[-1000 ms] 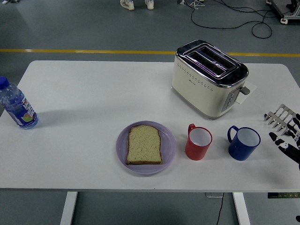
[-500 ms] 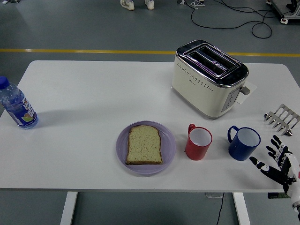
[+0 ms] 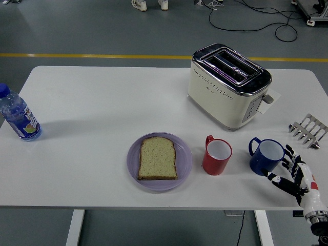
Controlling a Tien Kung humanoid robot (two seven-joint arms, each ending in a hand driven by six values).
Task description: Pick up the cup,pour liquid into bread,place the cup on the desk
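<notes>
Near the table's front right corner the right hand (image 3: 293, 175) hangs with its fingers (image 3: 274, 179) spread apart and holding nothing, their tips just beside the blue cup (image 3: 266, 157), which stands upright on the table (image 3: 92, 102) with its handle turned away from the hand. A red cup (image 3: 217, 155) stands to the blue one's left, between it and the purple plate (image 3: 134, 163) carrying the slice of bread (image 3: 158, 158) near the front edge. A toaster (image 3: 228, 84) stands towards the far edge, a small metal rack (image 3: 308, 130) by the right edge, and a water bottle (image 3: 17, 115) at the left edge.
</notes>
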